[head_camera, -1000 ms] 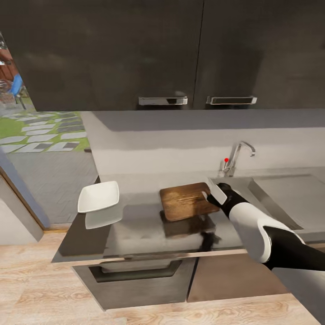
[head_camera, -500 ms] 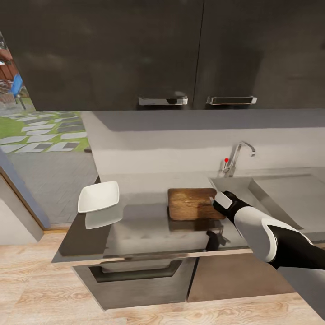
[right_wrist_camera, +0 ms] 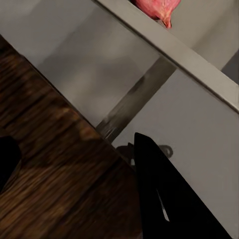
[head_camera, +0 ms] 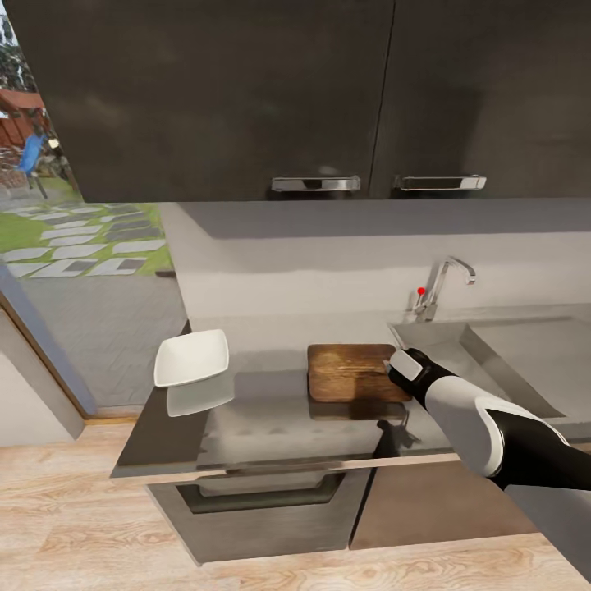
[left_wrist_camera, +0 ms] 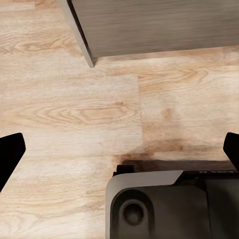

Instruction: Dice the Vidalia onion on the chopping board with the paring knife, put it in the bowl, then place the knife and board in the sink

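Brown chopping board [head_camera: 355, 371] now is held level just above the countertop [head_camera: 271, 410] beside the sink [head_camera: 509, 361]; a sec ago it was skewed. My right gripper [head_camera: 400, 367] at its edge, fingers gripping it. Board's being staged for dicing, imo.

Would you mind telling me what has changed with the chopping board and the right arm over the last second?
The chopping board, tilted and lifted at its right end a second ago, has come down level, still held just above the countertop, and shifted slightly right, toward the sink. The right gripper lowered with it and stays at its right edge. The head camera also panned slightly. The bowl has not moved.
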Controlling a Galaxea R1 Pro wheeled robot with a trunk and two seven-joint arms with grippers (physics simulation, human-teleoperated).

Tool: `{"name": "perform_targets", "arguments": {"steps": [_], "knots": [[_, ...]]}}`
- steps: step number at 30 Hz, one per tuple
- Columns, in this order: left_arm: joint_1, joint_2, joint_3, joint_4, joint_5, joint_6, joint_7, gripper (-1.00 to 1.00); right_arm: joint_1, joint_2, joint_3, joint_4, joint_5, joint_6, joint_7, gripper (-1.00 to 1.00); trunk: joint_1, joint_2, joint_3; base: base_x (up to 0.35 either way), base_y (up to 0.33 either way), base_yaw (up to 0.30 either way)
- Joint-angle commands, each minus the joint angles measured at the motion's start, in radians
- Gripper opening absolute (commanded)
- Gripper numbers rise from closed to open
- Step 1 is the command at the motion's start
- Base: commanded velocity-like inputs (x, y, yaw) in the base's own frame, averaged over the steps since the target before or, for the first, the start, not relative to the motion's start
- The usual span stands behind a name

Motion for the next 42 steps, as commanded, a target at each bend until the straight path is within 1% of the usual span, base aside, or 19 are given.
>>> {"name": "perform_targets", "arguments": {"steps": [1, 14, 22, 25, 32, 33, 42], "knots": [[0.000, 0.000, 0.000, 0.000, 0.000, -0.002, 0.000, 1.00, -0.001, 0.000, -0.006, -0.002, 0.006, 0.009, -0.007, -1.00, 0.001, -0.002, -0.002, 0.000, 0.007, 0.000], [0.000, 0.000, 0.000, 0.000, 0.000, -0.002, 0.000, 1.00, 0.001, -0.002, -0.006, 0.030, 0.006, 0.004, -0.008, -1.00, 0.001, -0.002, -0.002, 0.000, 0.001, 0.000], [0.000, 0.000, 0.000, 0.000, 0.000, -0.002, 0.000, 1.00, 0.002, -0.003, -0.006, 0.031, 0.006, 0.002, -0.008, -1.00, 0.001, -0.002, -0.002, 0.000, 0.000, 0.000], [0.000, 0.000, 0.000, 0.000, 0.000, -0.002, 0.000, 1.00, 0.003, -0.003, -0.006, 0.031, 0.007, -0.018, -0.008, -1.00, 0.001, -0.002, -0.002, 0.000, 0.000, 0.000], [0.000, 0.000, 0.000, 0.000, 0.000, -0.002, 0.000, 1.00, 0.003, -0.003, -0.006, 0.031, 0.007, -0.022, -0.008, -1.00, 0.001, -0.002, -0.002, 0.000, 0.000, 0.000], [0.000, 0.000, 0.000, 0.000, 0.000, -0.002, 0.000, 1.00, 0.003, -0.003, -0.006, 0.031, 0.007, -0.022, -0.008, 1.00, 0.001, -0.002, -0.002, 0.000, 0.000, 0.000], [0.000, 0.000, 0.000, 0.000, 0.000, -0.002, 0.000, 1.00, 0.003, -0.002, -0.006, 0.031, 0.007, -0.023, -0.008, 1.00, 0.001, -0.002, -0.002, 0.000, 0.000, 0.000]]}}
